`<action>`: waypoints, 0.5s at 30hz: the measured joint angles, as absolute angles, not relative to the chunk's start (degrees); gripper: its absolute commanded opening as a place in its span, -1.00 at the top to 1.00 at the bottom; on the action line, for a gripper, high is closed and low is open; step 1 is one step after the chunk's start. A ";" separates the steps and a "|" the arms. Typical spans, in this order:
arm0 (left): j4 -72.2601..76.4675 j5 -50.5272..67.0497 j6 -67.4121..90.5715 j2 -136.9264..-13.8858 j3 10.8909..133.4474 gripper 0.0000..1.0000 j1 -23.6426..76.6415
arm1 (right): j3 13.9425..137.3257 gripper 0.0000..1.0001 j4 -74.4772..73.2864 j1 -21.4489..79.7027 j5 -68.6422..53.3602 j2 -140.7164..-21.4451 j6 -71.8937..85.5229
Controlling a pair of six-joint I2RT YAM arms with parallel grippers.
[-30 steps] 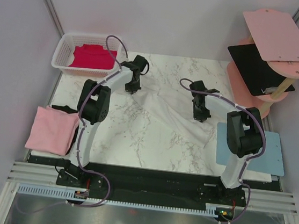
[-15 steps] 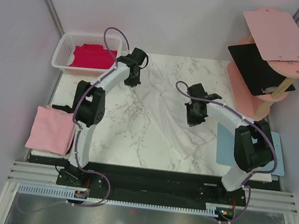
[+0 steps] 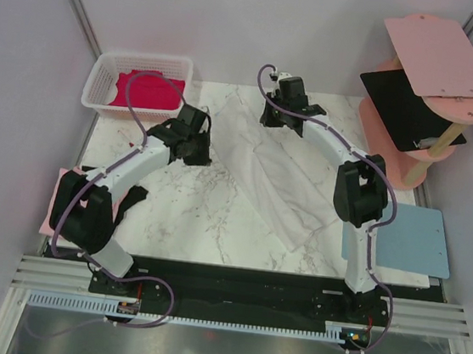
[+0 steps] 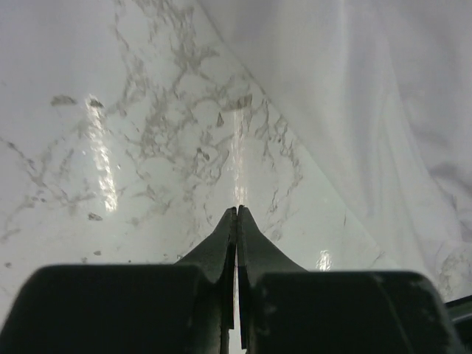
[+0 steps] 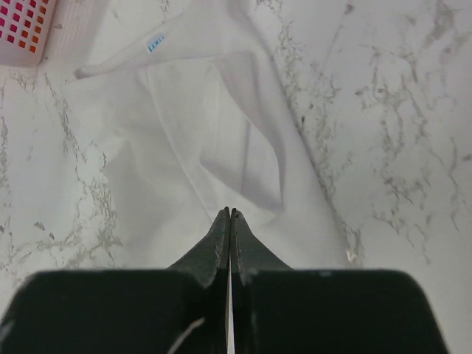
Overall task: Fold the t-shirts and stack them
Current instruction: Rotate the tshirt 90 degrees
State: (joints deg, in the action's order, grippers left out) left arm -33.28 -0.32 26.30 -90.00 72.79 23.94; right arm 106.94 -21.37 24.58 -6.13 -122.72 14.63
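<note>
A large white t-shirt [image 3: 283,182] lies rumpled in a diagonal band across the marble table [image 3: 186,210]. My right gripper [image 3: 270,118] hangs over its far end, shut and empty; the right wrist view shows the closed tips [image 5: 229,212] just above white cloth [image 5: 184,118]. My left gripper [image 3: 198,155] is beside the shirt's left edge, also shut and empty, and its tips [image 4: 237,210] hover over bare marble with the shirt [image 4: 369,103] to the right. A magenta-red t-shirt [image 3: 150,90] sits in the basket. A light pink t-shirt [image 3: 52,207] pokes out behind the left arm.
The white basket [image 3: 103,72] stands at the far left corner. A pink shelf [image 3: 443,55] with a flat black piece [image 3: 399,101] on it stands at the far right. A light-blue mat [image 3: 405,239] lies at the near right.
The shirt was pulled into a narrower band. My left arm then rose and turned, and my right arm reached from the centre to the far edge.
</note>
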 measured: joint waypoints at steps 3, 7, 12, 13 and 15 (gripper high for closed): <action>-32.29 1.91 27.97 -90.00 65.80 0.96 25.80 | 112.33 1.00 -20.58 25.10 -8.38 -129.69 14.26; -31.66 3.51 30.02 -90.52 62.43 0.96 31.20 | 115.96 1.00 -20.75 25.82 -9.74 -135.26 13.87; -27.16 5.10 32.23 -93.34 63.07 0.96 36.95 | 119.44 1.00 -20.97 26.37 -9.67 -140.05 13.67; -26.35 5.17 32.71 -94.43 63.55 0.96 38.26 | 120.22 1.00 -21.08 26.39 -8.88 -141.05 13.65; -25.52 5.30 33.39 -96.40 64.77 0.96 40.01 | 121.78 1.00 -21.69 26.39 -7.18 -142.71 13.61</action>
